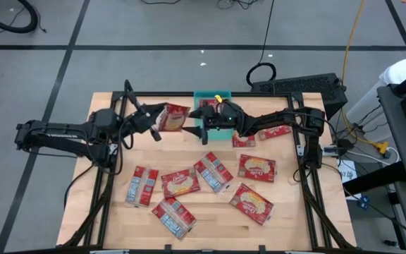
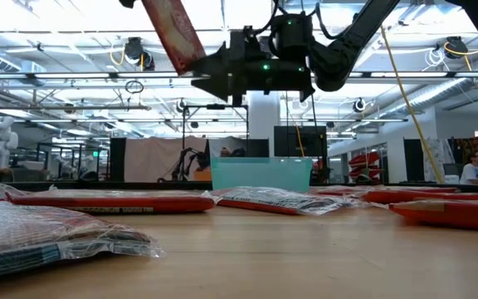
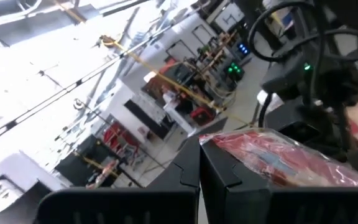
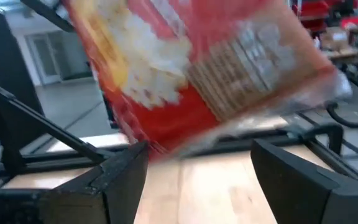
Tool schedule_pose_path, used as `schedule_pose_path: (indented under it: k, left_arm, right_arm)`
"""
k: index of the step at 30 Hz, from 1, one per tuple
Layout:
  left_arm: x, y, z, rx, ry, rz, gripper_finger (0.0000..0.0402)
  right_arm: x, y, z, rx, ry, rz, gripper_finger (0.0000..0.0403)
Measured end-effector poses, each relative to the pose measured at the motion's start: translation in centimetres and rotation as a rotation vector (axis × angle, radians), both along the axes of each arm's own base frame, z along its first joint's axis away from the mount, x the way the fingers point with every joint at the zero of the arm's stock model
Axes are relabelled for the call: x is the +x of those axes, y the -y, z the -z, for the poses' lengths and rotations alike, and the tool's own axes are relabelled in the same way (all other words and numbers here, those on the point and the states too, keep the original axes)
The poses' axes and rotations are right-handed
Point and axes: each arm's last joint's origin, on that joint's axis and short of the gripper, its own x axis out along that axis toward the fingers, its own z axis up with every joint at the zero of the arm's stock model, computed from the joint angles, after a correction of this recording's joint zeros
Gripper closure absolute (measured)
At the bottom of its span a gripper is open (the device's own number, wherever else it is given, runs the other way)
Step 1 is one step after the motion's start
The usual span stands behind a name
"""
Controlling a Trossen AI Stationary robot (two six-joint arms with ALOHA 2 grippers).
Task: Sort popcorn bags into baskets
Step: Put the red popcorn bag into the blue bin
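Observation:
A red popcorn bag (image 1: pixel 173 118) with a popcorn picture is held in the air near the table's far edge by my left gripper (image 1: pixel 155 125), which is shut on it. My right gripper (image 1: pixel 191 121) is open and faces the bag from the right. In the right wrist view the bag (image 4: pixel 197 74) fills the space just ahead of the spread fingers; whether it touches them I cannot tell. The teal basket (image 1: pixel 212 95) stands at the far edge, mostly hidden under my right gripper, and shows plainly in the low view (image 2: pixel 261 174). Several more red bags (image 1: pixel 213 171) lie flat on the table. My left gripper pinches the bag between its two shut fingers (image 3: pixel 199 168) at one edge (image 3: pixel 213 142). It comes from the table's left. The bag is lifted clear of the table and sticks out past the fingers toward my right gripper, tilted (image 2: pixel 173 33).
Several bags lie over the near half of the table (image 1: pixel 180 182) (image 1: pixel 257 167) (image 1: pixel 251 202) (image 1: pixel 173 216) (image 1: pixel 141 185). Two more (image 1: pixel 275 130) lie under the right arm. Bare wood (image 1: pixel 104 113) shows at the far left corner. A person (image 2: pixel 475 166) sits far off in the room.

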Motion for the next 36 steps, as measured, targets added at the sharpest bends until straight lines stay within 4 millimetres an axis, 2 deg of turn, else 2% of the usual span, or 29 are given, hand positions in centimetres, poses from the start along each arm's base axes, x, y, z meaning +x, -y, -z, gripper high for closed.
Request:
schedule_pose_path:
  k: [8,16,20,23,30,36]
  left_arm:
    - [0.1,0.2,-0.2,0.005,0.017,0.06,0.0401]
    - [0.1,0.2,-0.2,0.047,-0.007,0.052,0.0401]
    - [0.0,0.2,-0.6,0.124,0.007,0.062,0.0401]
    - [0.0,0.3,-1.0,0.161,0.015,0.1,0.0401]
    - [0.0,0.0,-1.2,0.129,0.054,0.182,0.0401]
    - [0.0,0.3,-1.7,0.149,0.109,0.299,0.0401]
  right_arm:
    - [-0.2,-0.2,-1.3,-0.029,0.139,-0.068,0.0132]
    - [-0.3,-0.4,-1.6,0.004,0.157,-0.119,0.0209]
    - [-0.3,-0.2,-1.6,0.138,0.152,-0.134,0.0226]
    - [-0.4,0.0,-1.9,0.215,0.163,-0.151,0.0206]
    - [-0.4,-0.9,-2.5,0.261,0.213,-0.202,0.0119]
    - [-0.3,-0.9,-2.5,0.249,0.221,-0.157,0.01]
